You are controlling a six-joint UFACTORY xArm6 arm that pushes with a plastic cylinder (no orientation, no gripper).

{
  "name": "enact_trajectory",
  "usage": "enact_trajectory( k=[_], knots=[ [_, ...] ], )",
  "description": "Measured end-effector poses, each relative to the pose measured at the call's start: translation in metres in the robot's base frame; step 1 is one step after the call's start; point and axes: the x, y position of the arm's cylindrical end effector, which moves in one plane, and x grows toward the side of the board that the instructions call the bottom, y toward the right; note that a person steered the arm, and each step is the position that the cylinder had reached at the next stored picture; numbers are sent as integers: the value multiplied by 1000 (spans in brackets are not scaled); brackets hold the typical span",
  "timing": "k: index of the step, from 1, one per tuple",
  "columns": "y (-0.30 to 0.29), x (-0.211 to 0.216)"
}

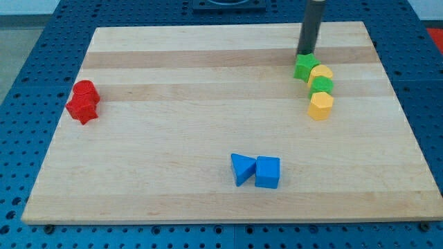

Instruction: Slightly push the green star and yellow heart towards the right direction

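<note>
Pale wooden board [208, 104], smooth, grain striped, faint sheen; coloured blocks look matt, the green star [303, 67] and yellow heart [321, 72] among them; dark rod matt down to my tip [305, 54]; blue perforated table [21, 83] beneath.

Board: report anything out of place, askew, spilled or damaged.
Nothing stands out. The board looks undamaged and nothing is spilled. Red blocks sit at the view's left, blue blocks near the bottom, and the green star, yellow heart, green block and yellow block cluster at the right, my tip just above the star.
</note>
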Motion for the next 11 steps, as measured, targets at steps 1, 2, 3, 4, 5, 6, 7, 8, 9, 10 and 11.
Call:
enact_trajectory(
  k=[1, 2, 3, 4, 5, 6, 7, 8, 9, 10, 11],
  knots=[
    [23, 0],
    [21, -1],
    [-30, -1],
    [-78, 0],
    [-88, 24],
    [-73, 37],
    [-65, 32],
    [-54, 24],
    [-39, 24],
    [-22, 24],
    [-25, 24]
  ],
)
